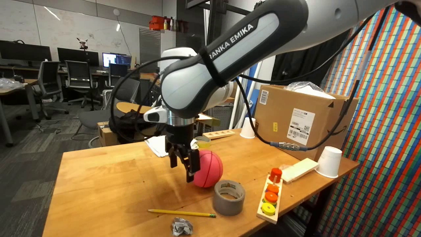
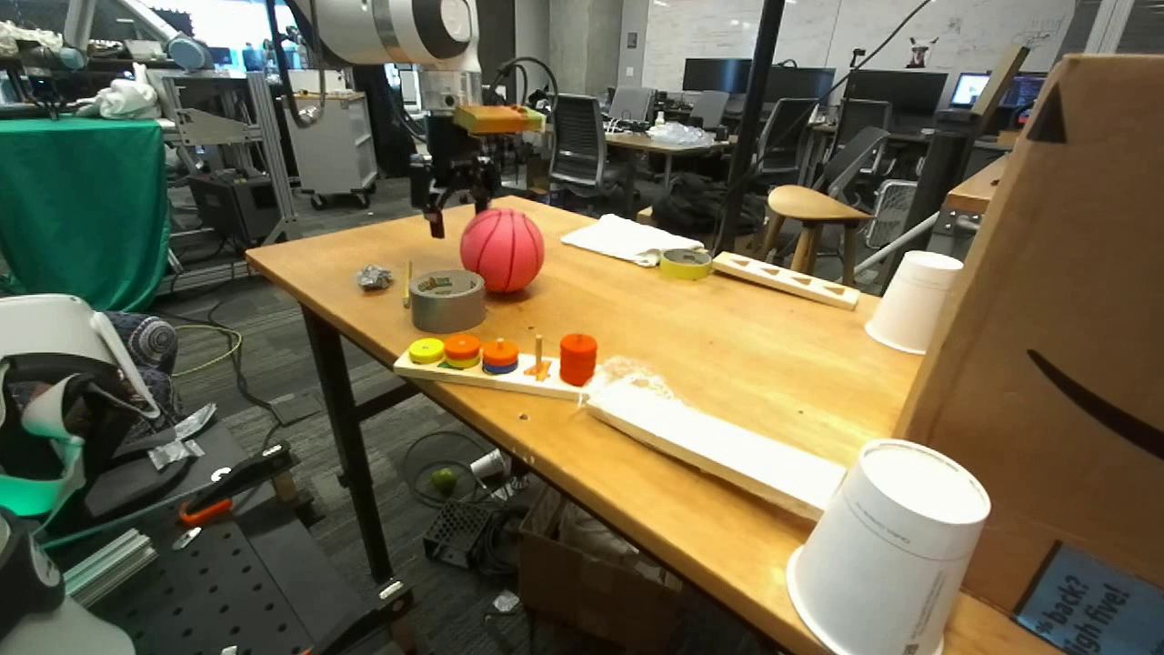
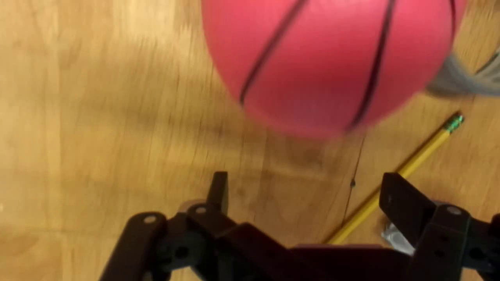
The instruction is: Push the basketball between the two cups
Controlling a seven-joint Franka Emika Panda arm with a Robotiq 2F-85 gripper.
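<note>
The pinkish-red basketball [image 1: 210, 168] with dark seams rests on the wooden table; it also shows in an exterior view [image 2: 503, 250] and at the top of the wrist view [image 3: 332, 58], partly cut off. My gripper [image 1: 182, 171] is open, pointing down beside the ball, with nothing between its fingers. In the wrist view the fingertips [image 3: 304, 181] are apart from the ball, which lies beyond them. Two white cups stand upside down at the table's far end by the box: one cup [image 1: 248, 128] [image 2: 914, 300] and another cup [image 1: 329, 161] [image 2: 896, 537].
A grey tape roll [image 1: 228, 204] sits close to the ball. A pencil [image 1: 181, 213] and crumpled foil [image 1: 181, 226] lie nearby. A disc toy [image 1: 269, 204] and pale board [image 1: 300, 169] line one edge. Yellow tape [image 2: 686, 265], cloth [image 2: 627, 238] and cardboard box [image 1: 273, 112] stand further off.
</note>
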